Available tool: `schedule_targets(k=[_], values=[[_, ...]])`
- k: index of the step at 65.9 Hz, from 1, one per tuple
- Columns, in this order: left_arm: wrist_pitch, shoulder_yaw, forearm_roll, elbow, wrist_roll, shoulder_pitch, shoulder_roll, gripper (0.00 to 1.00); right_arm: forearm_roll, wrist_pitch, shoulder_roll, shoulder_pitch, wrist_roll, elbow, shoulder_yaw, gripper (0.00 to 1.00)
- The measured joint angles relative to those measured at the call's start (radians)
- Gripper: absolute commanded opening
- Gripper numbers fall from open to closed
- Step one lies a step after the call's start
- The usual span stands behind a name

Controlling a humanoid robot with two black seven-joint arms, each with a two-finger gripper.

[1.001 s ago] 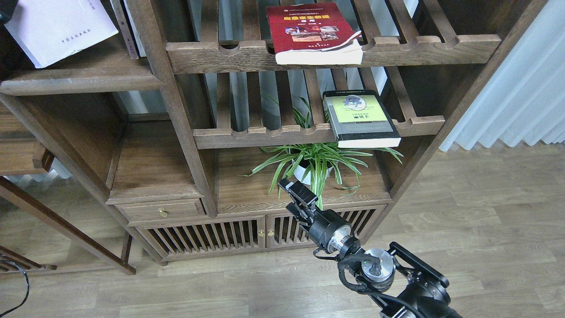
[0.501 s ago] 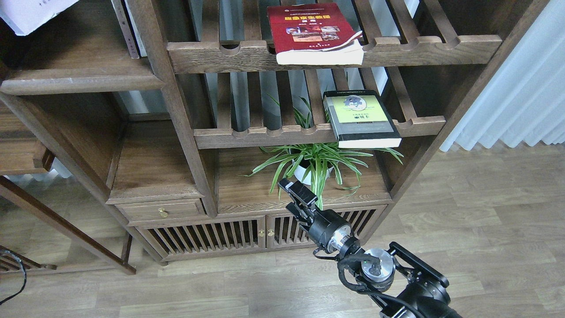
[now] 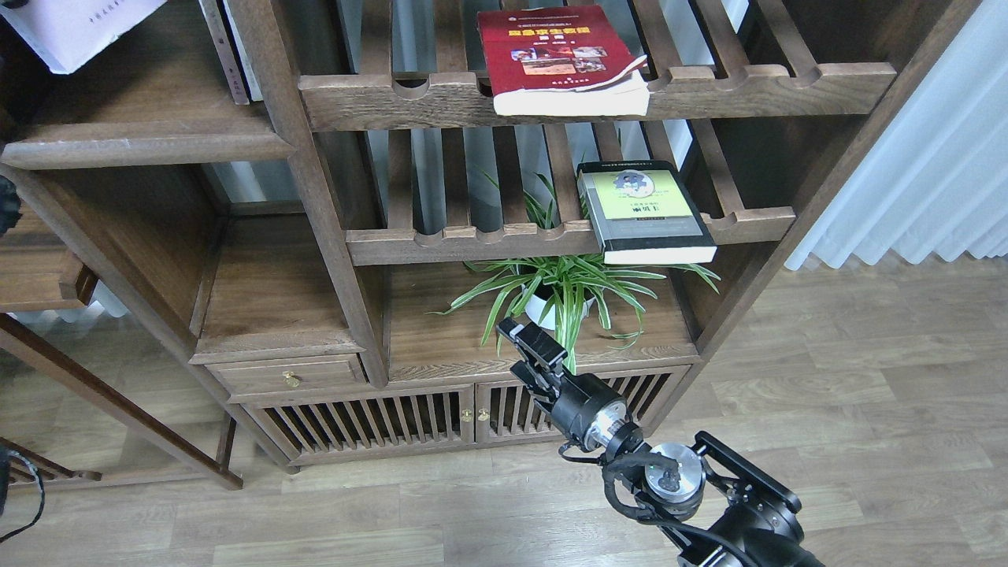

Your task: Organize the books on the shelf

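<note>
A pale lilac-white book hangs tilted at the top left corner, above the solid dark-brown shelf; whatever holds it is out of frame. My left gripper does not show; only a dark bit of arm sits at the left edge. A dark-red book lies flat on the upper slatted rack, its front end overhanging. On the lower slatted rack lies a yellow-green book with a black border. My right gripper hovers low in front of the cabinet, far from all books; its dark fingers are wide open.
Thin grey and white volumes stand upright at the shelf's right end. A spider plant in a white pot sits just behind my right gripper. Slatted cabinet doors are below, and a white curtain hangs at the right.
The pale book rose up and left, largely out of the frame, then came slightly back down. The right arm and the other two books have not moved.
</note>
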Motion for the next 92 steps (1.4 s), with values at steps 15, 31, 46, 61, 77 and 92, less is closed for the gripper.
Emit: schedule_targets(k=[15,31,46,61,77,92], values=[[0.000,0.054,0.000,0.045,-0.065,-0.010,0.008,0.01,0.001,0.001,0.000,-0.008,0.000,0.000,0.009,0.99],[0.000,0.114,0.012,0.090,-0.139,-0.020,0.028,0.01,0.001,0.001,0.000,-0.009,0.000,0.000,0.012,0.99],[0.000,0.156,0.015,0.145,-0.144,-0.052,0.032,0.03,0.000,0.001,0.000,-0.007,0.000,-0.002,0.016,0.99],[0.000,0.215,0.016,0.175,-0.144,-0.083,0.045,0.07,0.001,0.003,0.000,-0.007,0.000,-0.003,0.018,0.99],[0.000,0.237,0.016,0.206,-0.144,-0.107,0.047,0.24,0.001,0.008,0.000,-0.008,0.000,-0.003,0.019,0.99],[0.000,0.251,0.015,0.208,-0.141,-0.108,0.049,0.41,0.001,0.010,0.000,-0.008,0.000,-0.003,0.019,0.99]])
